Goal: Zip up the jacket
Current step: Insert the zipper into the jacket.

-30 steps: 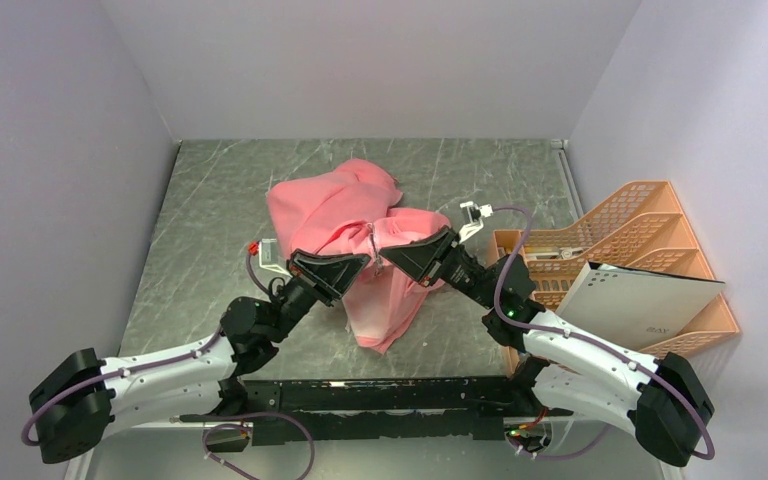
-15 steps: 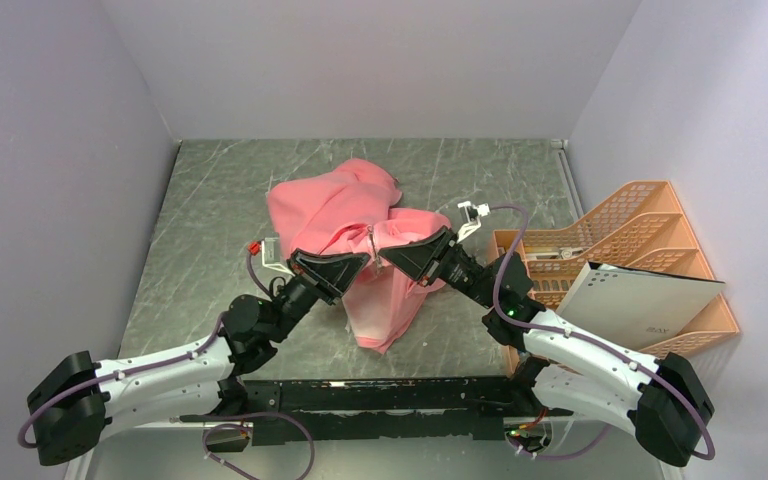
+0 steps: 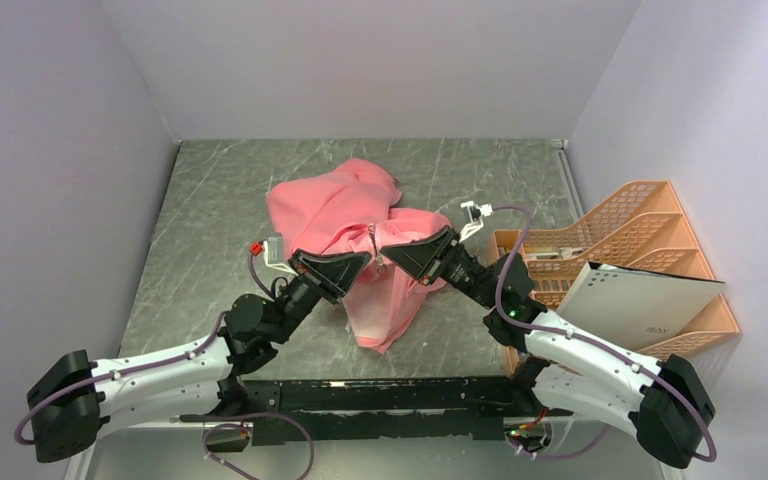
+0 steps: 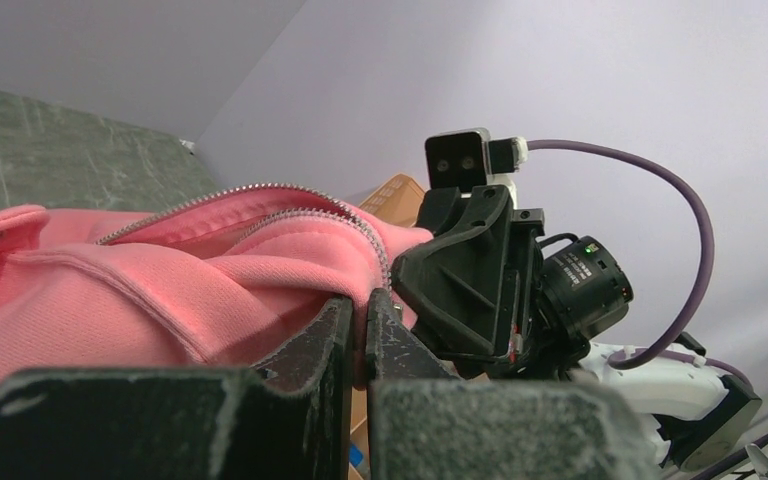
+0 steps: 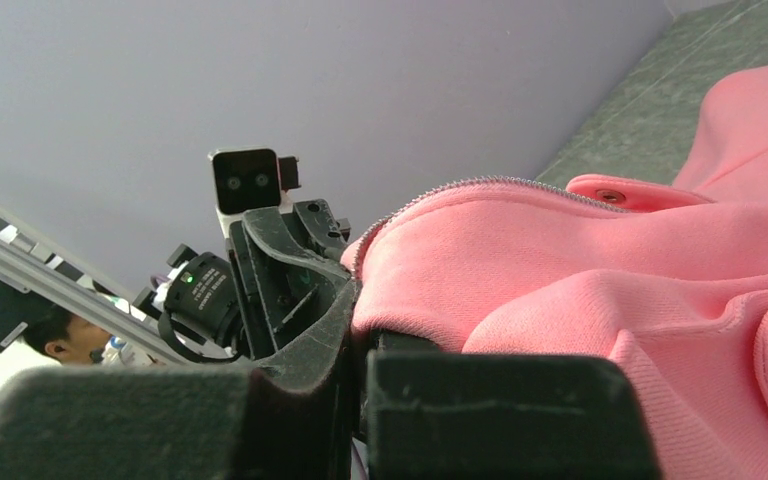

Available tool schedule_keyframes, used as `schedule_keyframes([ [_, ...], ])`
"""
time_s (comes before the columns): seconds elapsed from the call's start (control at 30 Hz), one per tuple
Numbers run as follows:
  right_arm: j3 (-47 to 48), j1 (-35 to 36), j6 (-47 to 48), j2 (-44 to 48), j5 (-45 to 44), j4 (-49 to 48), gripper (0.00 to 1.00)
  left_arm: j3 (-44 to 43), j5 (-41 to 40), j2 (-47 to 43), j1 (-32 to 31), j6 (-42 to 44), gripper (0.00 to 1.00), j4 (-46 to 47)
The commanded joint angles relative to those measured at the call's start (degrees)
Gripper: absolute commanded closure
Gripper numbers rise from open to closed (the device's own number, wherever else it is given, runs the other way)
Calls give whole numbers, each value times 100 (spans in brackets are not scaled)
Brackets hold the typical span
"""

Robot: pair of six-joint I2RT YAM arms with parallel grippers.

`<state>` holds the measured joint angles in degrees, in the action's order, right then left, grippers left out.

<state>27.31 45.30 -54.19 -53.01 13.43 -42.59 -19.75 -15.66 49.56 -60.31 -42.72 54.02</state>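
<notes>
Orange file rack (image 3: 650, 215), white booklet (image 3: 640, 305)

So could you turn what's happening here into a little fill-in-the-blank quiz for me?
The salmon-pink soft fabric jacket lies bunched on the grey marbled ____.
Both arms' jaws are ____ on the jacket's zipper edges.
The orange plastic file tray stands on the robot's ____ side.
Missing words: table; shut; right.
</notes>
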Motion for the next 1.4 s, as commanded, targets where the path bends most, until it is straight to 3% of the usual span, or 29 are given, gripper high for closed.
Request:
schedule_keyframes([
  [0.0, 117, 14, 32, 170, -112, -241, 100, -216, -156, -112, -103, 161, 95, -61],
  [1.37, -40, 14, 150, 34, 161, -663, 100, -59, -548, -323, -138, -88, 95, 233],
])
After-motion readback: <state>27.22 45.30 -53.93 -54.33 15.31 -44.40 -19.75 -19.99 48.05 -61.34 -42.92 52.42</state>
